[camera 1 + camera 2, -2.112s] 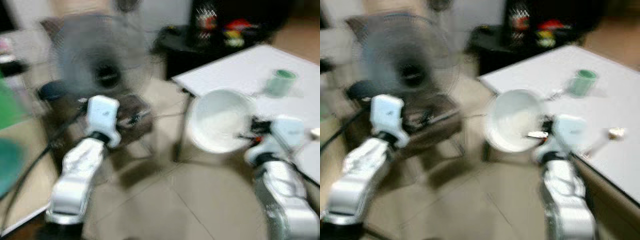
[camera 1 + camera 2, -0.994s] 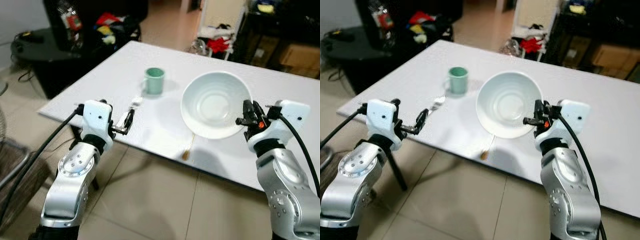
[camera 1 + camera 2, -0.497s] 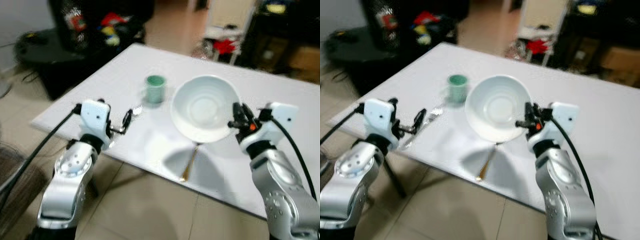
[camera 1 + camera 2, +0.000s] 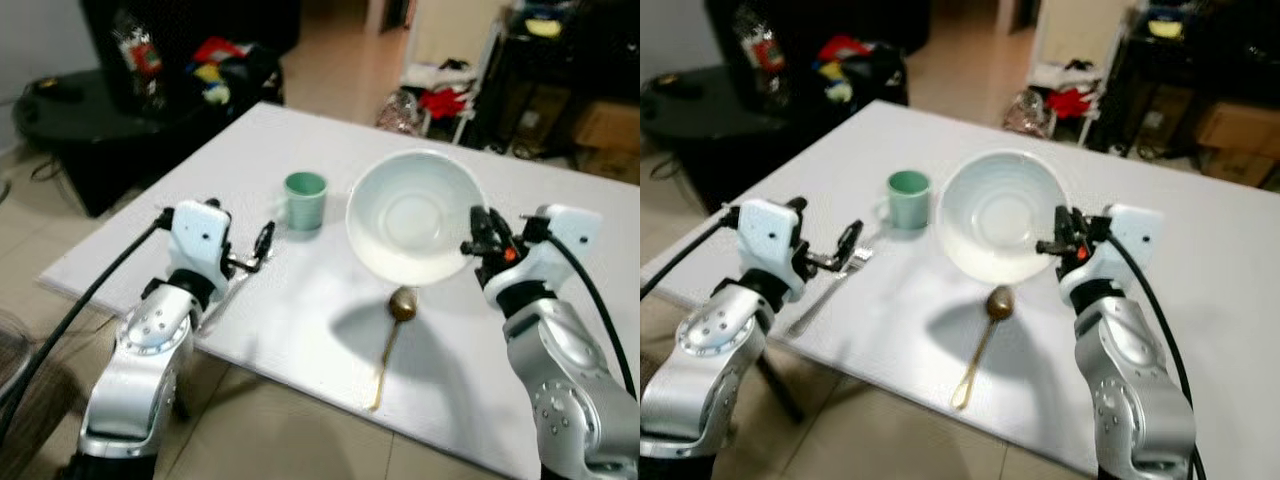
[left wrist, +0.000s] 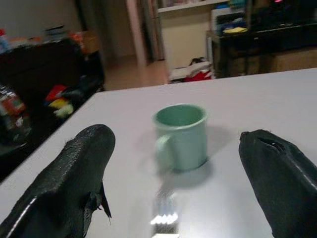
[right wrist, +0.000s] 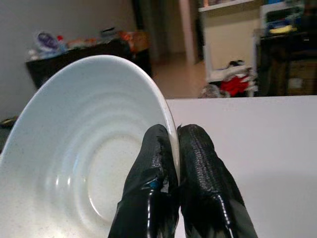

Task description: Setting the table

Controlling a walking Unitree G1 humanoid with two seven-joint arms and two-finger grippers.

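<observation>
My right gripper (image 4: 478, 236) is shut on the rim of a large white bowl (image 4: 410, 215), held tilted above the white table (image 4: 1220, 250). In the right wrist view both fingers (image 6: 198, 163) pinch the bowl's edge (image 6: 94, 148). A gold spoon (image 4: 388, 340) lies on the table just below the bowl. A green mug (image 4: 305, 200) stands to the bowl's left. My left gripper (image 4: 262, 243) hangs open over the table's near left part, above a silver fork (image 4: 830, 290). Its wrist view looks between the two fingers at the mug (image 5: 182, 136) and the fork's tines (image 5: 163, 218).
A low black table (image 4: 90, 100) with bottles and coloured clutter stands at the back left. Red clothing (image 4: 440, 100) lies on a white-framed stand behind the white table, near dark shelving (image 4: 560, 80) at the back right. Tiled floor (image 4: 250, 430) runs along the table's near edge.
The whole view has shifted as the camera turned toward the table. The bowl stays in the right gripper, and the left gripper is still open near the fork.
</observation>
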